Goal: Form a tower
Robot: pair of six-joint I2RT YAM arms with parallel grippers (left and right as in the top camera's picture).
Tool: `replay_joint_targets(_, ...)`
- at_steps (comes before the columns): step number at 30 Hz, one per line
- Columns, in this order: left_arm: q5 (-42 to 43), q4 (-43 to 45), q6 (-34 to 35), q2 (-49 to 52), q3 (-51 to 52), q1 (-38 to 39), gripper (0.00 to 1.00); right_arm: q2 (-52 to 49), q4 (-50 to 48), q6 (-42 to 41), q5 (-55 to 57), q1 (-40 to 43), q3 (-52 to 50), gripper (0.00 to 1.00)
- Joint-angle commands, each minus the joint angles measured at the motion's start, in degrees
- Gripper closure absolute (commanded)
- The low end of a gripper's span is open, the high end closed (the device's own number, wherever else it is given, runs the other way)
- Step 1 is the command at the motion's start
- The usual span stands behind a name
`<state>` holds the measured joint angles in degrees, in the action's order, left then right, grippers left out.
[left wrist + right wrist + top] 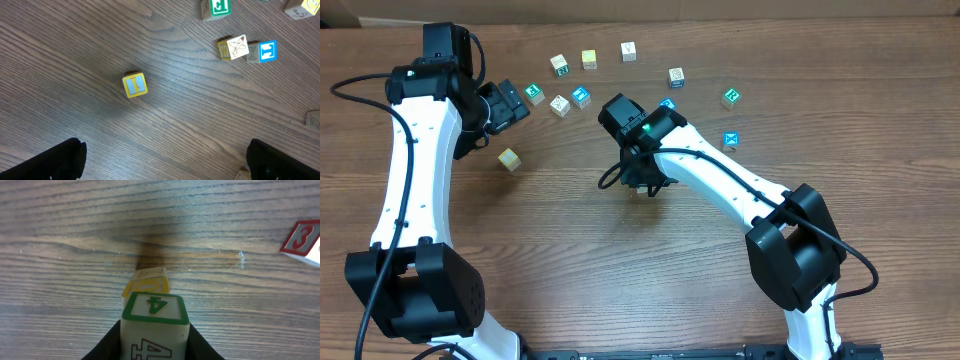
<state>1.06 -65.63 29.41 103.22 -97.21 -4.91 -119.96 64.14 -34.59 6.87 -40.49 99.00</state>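
In the right wrist view my right gripper (155,337) is shut on a pale wooden cube (156,312) with a green-framed 4 on its top. Its black fingers (107,345) press both sides of the cube. Just beyond and below it stands a yellow-faced cube (147,284); together they look like a short tower. I cannot tell whether the two touch. From overhead the right gripper (640,182) hides that stack at mid-table. My left gripper (507,104) hangs open and empty over bare wood at the left, with a loose yellow cube (135,84) ahead of its fingers (60,160).
Several loose alphabet cubes lie along the back of the table, among them a green one (534,93), a blue one (581,97) and a teal one (731,97). A red 3 cube (302,239) lies to the right of the stack. The yellow cube (509,159) sits alone at the left.
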Motion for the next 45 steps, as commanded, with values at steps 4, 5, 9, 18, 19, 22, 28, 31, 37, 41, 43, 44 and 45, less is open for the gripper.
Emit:
replay_joint_targets(4, -0.39, -0.15, -1.11, 0.68, -0.02, 0.09, 0.00, 0.39, 0.20, 7.78, 0.61, 0.37, 1.68, 0.71)
replay_joint_targets(5, -0.39, -0.15, -1.11, 0.68, -0.02, 0.09, 0.00, 0.39, 0.20, 9.09, 0.61, 0.37, 1.68, 0.71)
replay_joint_targets(9, -0.39, -0.15, -1.11, 0.68, -0.02, 0.09, 0.00, 0.39, 0.22, 12.70, 0.63, 0.37, 1.68, 0.71)
replay_joint_targets(18, -0.39, -0.15, -1.11, 0.68, -0.02, 0.09, 0.00, 0.39, -0.20, 15.54, 0.63, 0.37, 1.68, 0.70)
replay_joint_targets(19, -0.37, -0.15, -1.11, 0.68, -0.02, 0.09, 0.01, 0.39, -0.20, 15.89, 0.61, 0.37, 1.68, 0.70)
replay_joint_targets(22, -0.39, -0.15, -1.11, 0.68, -0.02, 0.09, 0.00, 0.39, -0.20, 16.04, 0.61, 0.37, 1.68, 0.70)
replay_joint_targets(28, -0.39, -0.15, -1.11, 0.68, -0.02, 0.09, 0.00, 0.39, -0.20, 16.00, 0.57, 0.37, 1.68, 0.70)
replay_joint_targets(31, -0.39, -0.15, -1.11, 0.68, -0.02, 0.09, 0.00, 0.39, -0.20, 16.00, 0.57, 0.37, 1.68, 0.66)
replay_joint_targets(37, -0.39, -0.15, -1.11, 0.68, -0.02, 0.09, 0.00, 0.39, -0.39, 16.00, 0.57, 0.37, 1.88, 0.47)
replay_joint_targets(41, -0.39, -0.15, -1.11, 0.68, -0.02, 0.04, 0.00, 0.39, 1.33, 16.02, 0.61, 0.39, 5.33, 0.15)
replay_joint_targets(43, -0.39, -0.15, -1.11, 0.68, -0.02, 0.04, 0.00, 0.39, 3.21, 16.00, 0.57, 0.39, 7.52, 0.06)
replay_joint_targets(44, -0.39, -0.15, -1.11, 0.68, -0.02, 0.04, 0.00, 0.39, 4.24, 15.98, 0.52, 0.39, 8.59, 0.00)
replay_joint_targets(45, -0.39, -0.15, -1.11, 0.68, -0.02, 0.04, 0.00, 0.39, 5.51, 15.98, 0.28, 0.37, 9.75, 0.00)
